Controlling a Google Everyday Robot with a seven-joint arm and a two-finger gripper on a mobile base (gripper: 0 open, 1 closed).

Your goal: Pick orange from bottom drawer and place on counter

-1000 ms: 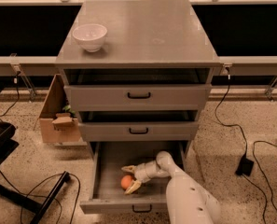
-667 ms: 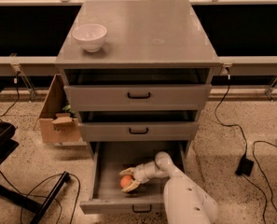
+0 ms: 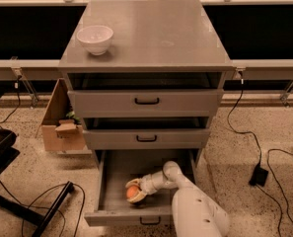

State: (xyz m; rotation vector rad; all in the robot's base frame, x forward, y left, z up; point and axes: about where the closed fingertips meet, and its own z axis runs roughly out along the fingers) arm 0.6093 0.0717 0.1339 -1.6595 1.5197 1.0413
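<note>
The bottom drawer [image 3: 111, 174] of the grey cabinet is pulled out. The orange [image 3: 132, 192] lies inside it near the middle front. My gripper [image 3: 134, 191] reaches down into the drawer from the right, and its pale fingers [image 3: 134, 183] curve around the orange above and below. The white arm [image 3: 195, 211] rises from the lower right and covers the drawer's right front part. The counter [image 3: 161, 33] is the flat grey cabinet top above.
A white bowl [image 3: 94, 38] stands on the counter's left side. The two upper drawers [image 3: 146, 101] stick out slightly. A cardboard box [image 3: 62, 122] stands left of the cabinet. Black cables [image 3: 249, 142] lie on the floor at the right, and black furniture legs [image 3: 18, 201] at the left.
The gripper has shifted slightly left in the drawer and drawn in around the orange. The arm's elbow has moved a little. Nothing else moved.
</note>
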